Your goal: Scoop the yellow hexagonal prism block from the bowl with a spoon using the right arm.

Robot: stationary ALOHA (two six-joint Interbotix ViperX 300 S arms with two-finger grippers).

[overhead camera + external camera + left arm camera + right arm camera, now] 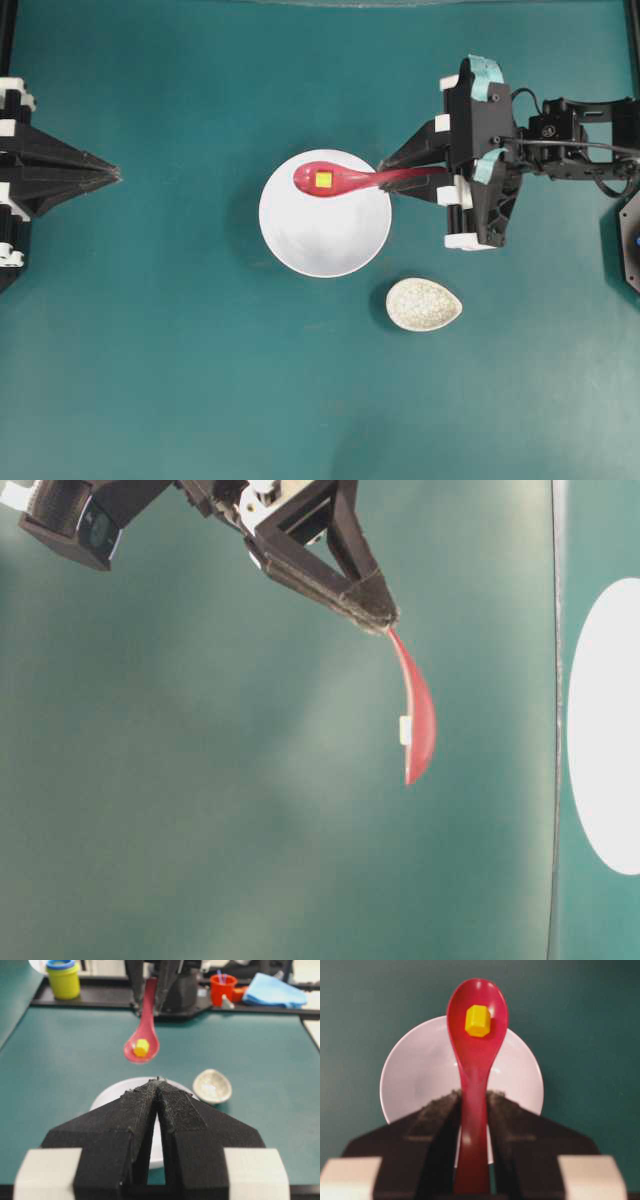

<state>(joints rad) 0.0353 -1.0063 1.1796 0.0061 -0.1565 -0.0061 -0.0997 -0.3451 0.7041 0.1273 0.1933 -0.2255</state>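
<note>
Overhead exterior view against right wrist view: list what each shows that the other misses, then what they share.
Only the overhead view shows the left gripper, shut and parked away from the bowl, and the speckled dish.

Only the right wrist view shows, up close, the fingers clamping the spoon's handle from either side.

Both show the right gripper holding the spoon, the yellow hexagonal prism block in its scoop, above the bowl.

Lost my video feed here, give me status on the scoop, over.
Right gripper shut on glossy red-pink soup spoon. Tiny yellow hexagonal block in its scoop, lifted above large white bowl. Left gripper shut, idle. Nothing in the way.
</note>
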